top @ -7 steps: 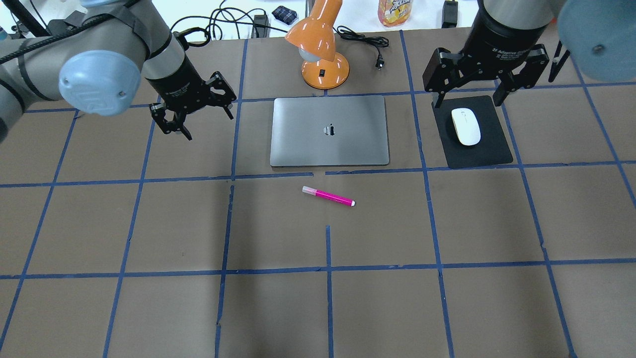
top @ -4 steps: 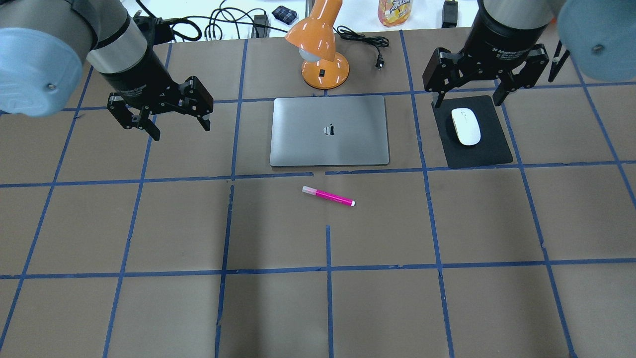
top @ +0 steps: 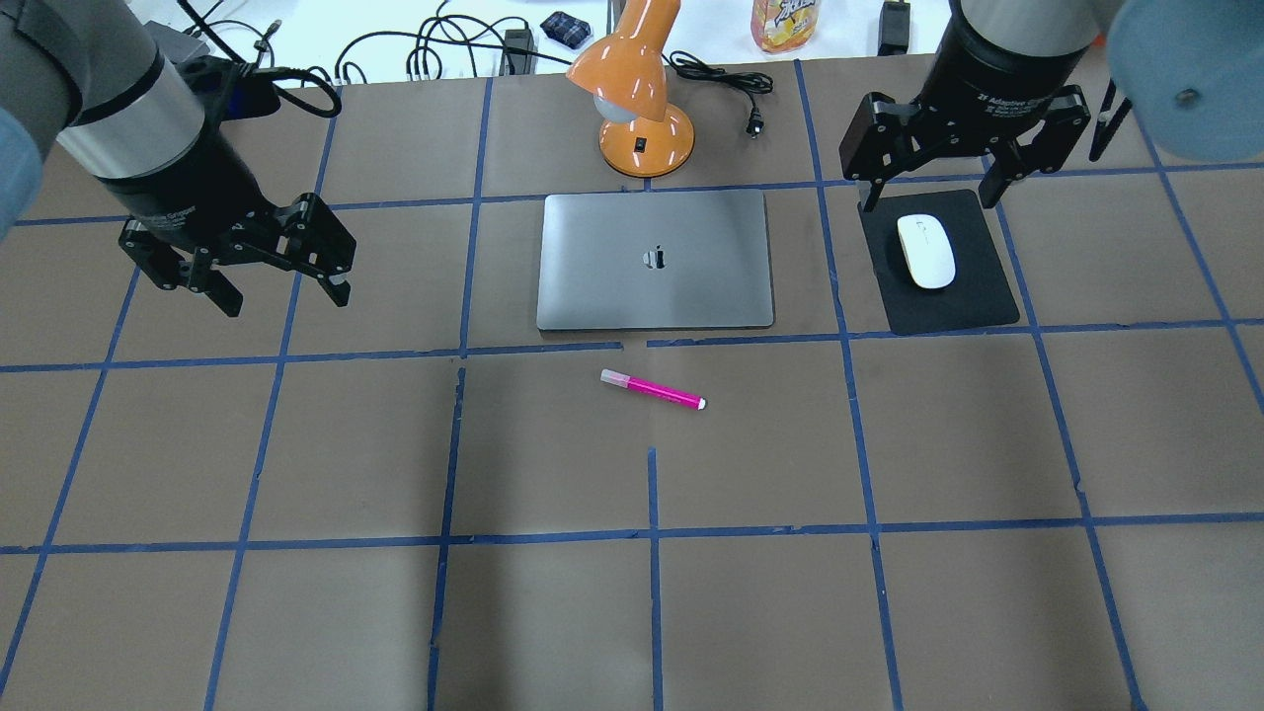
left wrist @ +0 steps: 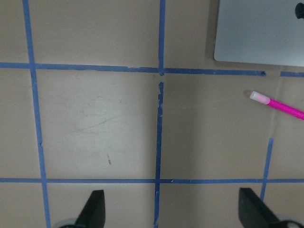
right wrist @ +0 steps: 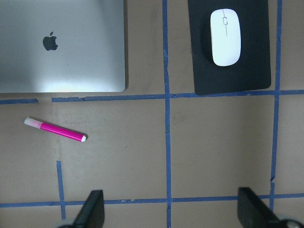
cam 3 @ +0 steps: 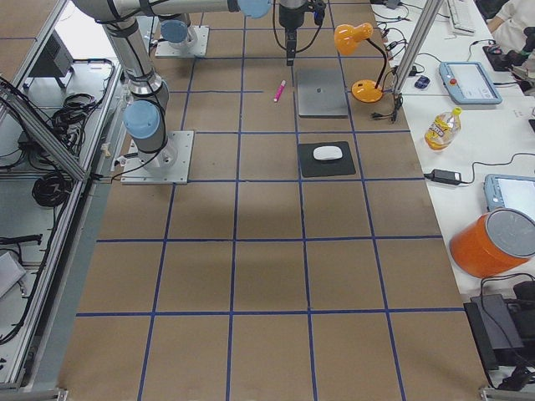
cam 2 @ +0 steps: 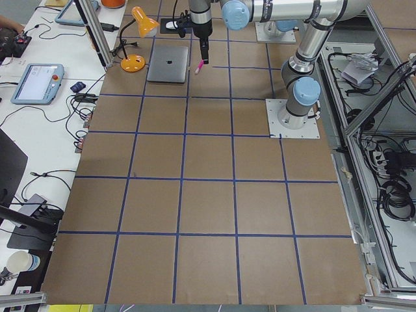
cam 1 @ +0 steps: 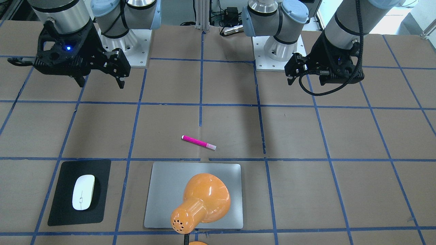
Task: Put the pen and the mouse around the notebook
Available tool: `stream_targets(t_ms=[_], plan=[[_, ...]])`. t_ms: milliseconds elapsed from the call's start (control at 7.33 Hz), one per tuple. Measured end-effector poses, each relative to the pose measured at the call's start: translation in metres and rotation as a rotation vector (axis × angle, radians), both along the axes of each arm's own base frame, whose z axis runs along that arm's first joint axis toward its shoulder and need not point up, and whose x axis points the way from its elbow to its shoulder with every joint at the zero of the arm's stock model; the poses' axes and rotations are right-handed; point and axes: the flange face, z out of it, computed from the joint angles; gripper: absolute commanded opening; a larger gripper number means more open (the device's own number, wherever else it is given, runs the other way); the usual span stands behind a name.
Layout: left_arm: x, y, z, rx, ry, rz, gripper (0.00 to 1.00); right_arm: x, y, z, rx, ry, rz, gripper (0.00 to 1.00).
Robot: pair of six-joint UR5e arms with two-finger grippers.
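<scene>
The silver notebook [top: 654, 259] lies closed at the table's middle back. In front of it on the brown paper rests the pink pen [top: 652, 389], also seen in the left wrist view [left wrist: 280, 104]. To the notebook's right the white mouse [top: 925, 251] sits on a black mat [top: 978, 286]. My right gripper [top: 928, 205] hangs open and empty high over the paper in front of the mat, clear of the mouse. My left gripper [top: 286, 296] is open and empty, well left of the notebook and high over bare paper. The right wrist view takes in the mouse [right wrist: 225, 36], pen [right wrist: 55, 129] and notebook [right wrist: 61, 45].
An orange desk lamp [top: 642, 99] stands just behind the notebook, its shade covering part of the lid in the front-facing view [cam 1: 204, 200]. Its plug and cord [top: 755, 123] lie beside it. A bottle [top: 785, 25] and cables sit beyond the table's back edge.
My left arm has swung left and toward the table's near side, away from the notebook, staying open. The right arm, pen, mouse and notebook have not moved.
</scene>
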Motion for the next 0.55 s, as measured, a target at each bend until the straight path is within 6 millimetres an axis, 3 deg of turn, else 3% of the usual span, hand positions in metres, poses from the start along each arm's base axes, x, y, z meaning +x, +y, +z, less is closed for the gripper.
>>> stream_targets(t_ms=[545], plan=[[-0.001,0.016,0.003,-0.002,-0.018,0.005,1.00,0.000,0.000,0.001,-0.002,0.000,0.000,1.00]])
